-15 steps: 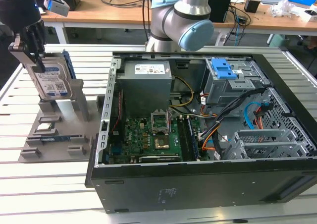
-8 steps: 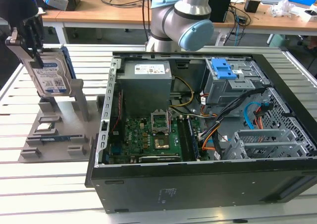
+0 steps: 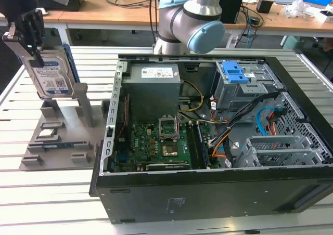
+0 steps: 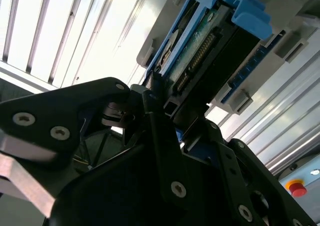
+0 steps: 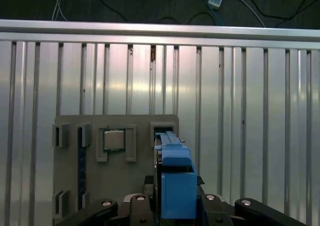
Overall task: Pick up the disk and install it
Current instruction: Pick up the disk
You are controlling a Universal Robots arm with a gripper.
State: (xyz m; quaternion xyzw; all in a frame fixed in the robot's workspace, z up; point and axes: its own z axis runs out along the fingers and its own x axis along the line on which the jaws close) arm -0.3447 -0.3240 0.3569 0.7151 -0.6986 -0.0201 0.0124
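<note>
The disk [image 3: 52,75], silver with a blue-and-white label and a blue carrier frame, stands tilted on edge at the exterior view's left, just above the grey holder [image 3: 58,137]. My gripper [image 3: 28,33] is shut on its upper end. In the first wrist view the blue carrier [image 5: 175,178] sits between my fingers [image 5: 137,202], over the holder's slot [image 5: 162,128]. The second wrist view shows the disk's connector side [image 4: 200,51] clamped in my gripper [image 4: 161,106]. Whether the disk's lower edge still touches the holder I cannot tell.
The open computer case [image 3: 197,198] lies at the exterior view's right, with a grey power-supply box [image 3: 153,84], a motherboard [image 3: 156,141] and a blue-latched drive bay [image 3: 237,74]. A square chip [image 5: 114,140] rests on the holder. The slatted metal table [image 3: 47,193] surrounds everything.
</note>
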